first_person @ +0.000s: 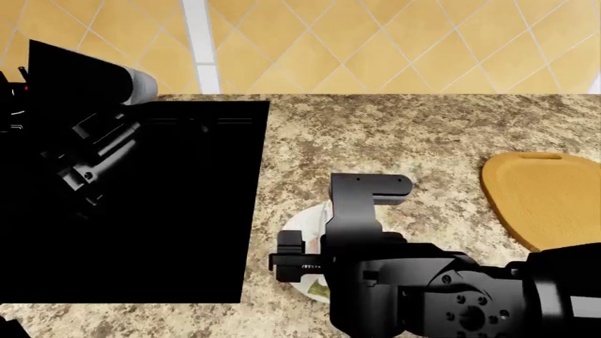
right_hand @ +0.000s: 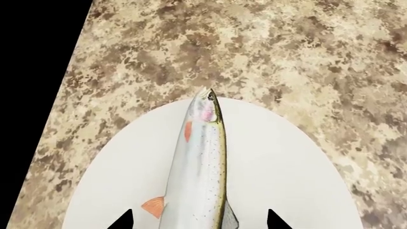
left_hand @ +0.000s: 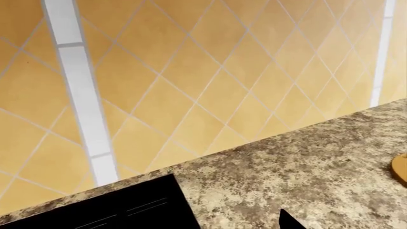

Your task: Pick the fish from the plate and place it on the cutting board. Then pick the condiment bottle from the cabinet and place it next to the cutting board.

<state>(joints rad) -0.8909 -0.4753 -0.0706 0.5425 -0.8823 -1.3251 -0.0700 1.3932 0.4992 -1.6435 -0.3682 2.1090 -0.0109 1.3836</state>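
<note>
1. The fish (right_hand: 202, 164) lies lengthwise across the middle of the plate (right_hand: 286, 171), snout toward the far rim, silver flank speckled along the back, with pinkish marks by the gill and an orange fin low on its side. No writing or label can be read anywhere.
2. The right hand (right_hand: 198, 220) hangs directly over the fish; in the right wrist view its two dark fingertips (right_hand: 124, 220) stand spread, one on each side of the body, touching neither it nor the plate as far as can be seen.
3. In the head view the right arm covers most of the plate, leaving only a white sliver of the rim visible.
4. The plate sits on the speckled tabletop (first_person: 395, 134), just beside a black cooktop (first_person: 169, 211).
5. The board (first_person: 549, 193) lies well apart to the right, bare.
6. The left hand (first_person: 80, 179) hovers over the cooktop; whether it is open cannot be told.
7. A tan diamond-tiled wall (left_hand: 190, 71) rises behind.
</note>
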